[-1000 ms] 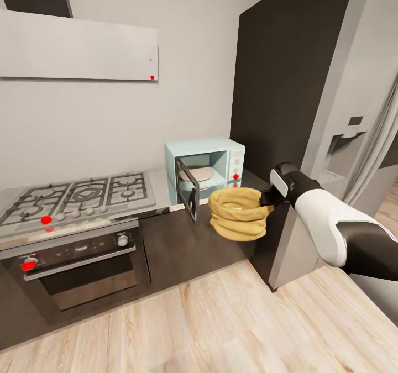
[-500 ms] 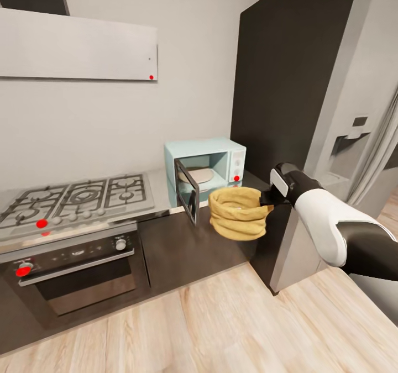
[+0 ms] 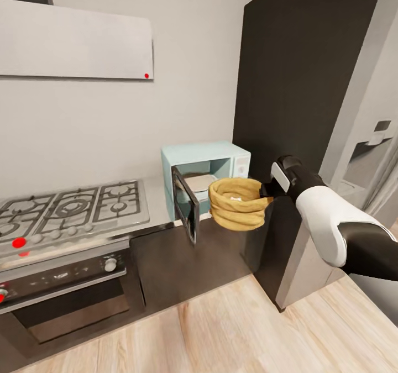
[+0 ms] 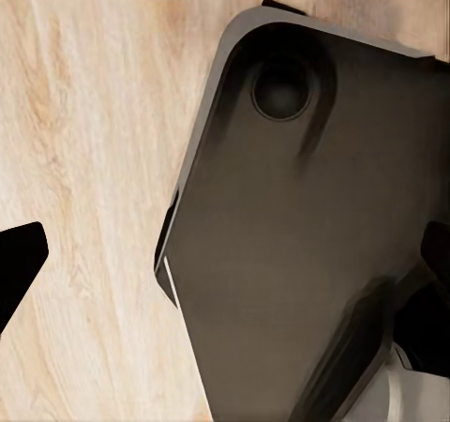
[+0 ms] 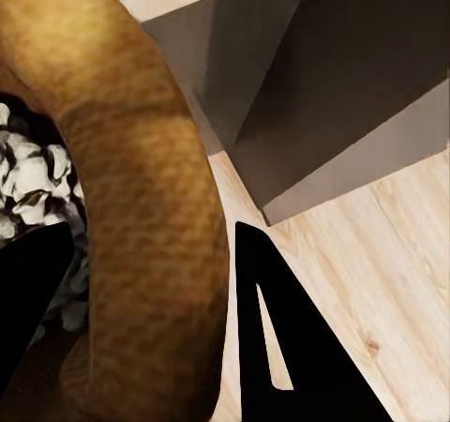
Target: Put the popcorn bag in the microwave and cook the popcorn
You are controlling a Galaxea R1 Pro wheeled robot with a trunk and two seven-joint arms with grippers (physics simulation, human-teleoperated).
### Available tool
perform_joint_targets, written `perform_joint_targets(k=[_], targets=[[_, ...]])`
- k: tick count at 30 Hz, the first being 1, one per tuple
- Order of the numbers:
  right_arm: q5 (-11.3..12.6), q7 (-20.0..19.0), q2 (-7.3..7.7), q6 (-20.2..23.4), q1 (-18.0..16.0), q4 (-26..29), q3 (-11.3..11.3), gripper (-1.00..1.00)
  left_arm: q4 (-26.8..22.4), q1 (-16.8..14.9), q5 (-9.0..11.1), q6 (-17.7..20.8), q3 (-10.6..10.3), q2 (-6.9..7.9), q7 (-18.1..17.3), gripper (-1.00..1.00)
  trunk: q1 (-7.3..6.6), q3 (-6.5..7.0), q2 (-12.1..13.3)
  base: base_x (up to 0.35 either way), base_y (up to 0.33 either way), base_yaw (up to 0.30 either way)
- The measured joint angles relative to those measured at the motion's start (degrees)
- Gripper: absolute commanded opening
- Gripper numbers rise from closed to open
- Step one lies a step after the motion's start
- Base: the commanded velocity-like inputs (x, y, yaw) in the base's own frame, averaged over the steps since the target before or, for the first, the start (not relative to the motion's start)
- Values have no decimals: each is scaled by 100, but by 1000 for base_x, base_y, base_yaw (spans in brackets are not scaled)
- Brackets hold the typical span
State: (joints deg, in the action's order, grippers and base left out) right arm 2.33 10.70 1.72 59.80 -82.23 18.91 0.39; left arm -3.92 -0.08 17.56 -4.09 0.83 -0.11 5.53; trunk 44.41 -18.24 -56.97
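We see, largest first, the dark tall cabinet [image 3: 309, 85] at the right of the head view, then the gas hob [image 3: 72, 210] and built-in oven [image 3: 61, 284] at the left. Between them the countertop [image 3: 157, 196] carries the microwave [image 3: 207, 160], its door [image 3: 185, 210] swung open toward us with a pale turntable plate [image 3: 198, 182] inside. The popcorn bag [image 3: 237, 203] hangs in the air just in front of the open cavity, off the countertop, carried at its rolled rim by the right gripper [image 3: 267, 192]. In the right wrist view the two dark fingers [image 5: 281, 338] straddle the rim of the popcorn bag [image 5: 141, 216], one inside and one outside, pinching it; pale contents show within.

We judge the insertion to be the step in hand. The risks: the bag looks nearly as tall as the opening, so it could catch on the upper frame or door edge and tear free of a one-sided rim pinch; a tilt could spill the contents.

The left gripper [image 4: 225, 281] faces the wood floor [image 4: 84, 159] and the robot's dark base [image 4: 309, 234]; its dark fingertips sit at opposite picture edges, spread wide and empty. The microwave's control panel is partly hidden behind the bag, and the cavity's depth is hard to gauge.
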Motion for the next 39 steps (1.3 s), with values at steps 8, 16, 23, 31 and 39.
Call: perform_joint_targets(k=[8,16,23,31,39], targets=[[-2,2,-6,0,0,1,-7,-100,0,0,-6,0,0,3,1,100,1,0,0,266,0,0],[0,2,-20,0,0,1,-12,-100,-1,0,0,0,0,3,1,100,1,0,0,178,9,0],[-2,6,-23,0,0,1,-4,-100,-1,0,0,0,2,3,1,100,1,0,0,229,57,0],[-1,21,-39,0,0,1,2,-100,-1,0,0,-1,0,3,1,100,3,0,0,101,2,0],[28,5,-79,0,2,-87,1,-100,-1,0,-6,-7,1,3,1,100,3,0,1,1,0,0]])
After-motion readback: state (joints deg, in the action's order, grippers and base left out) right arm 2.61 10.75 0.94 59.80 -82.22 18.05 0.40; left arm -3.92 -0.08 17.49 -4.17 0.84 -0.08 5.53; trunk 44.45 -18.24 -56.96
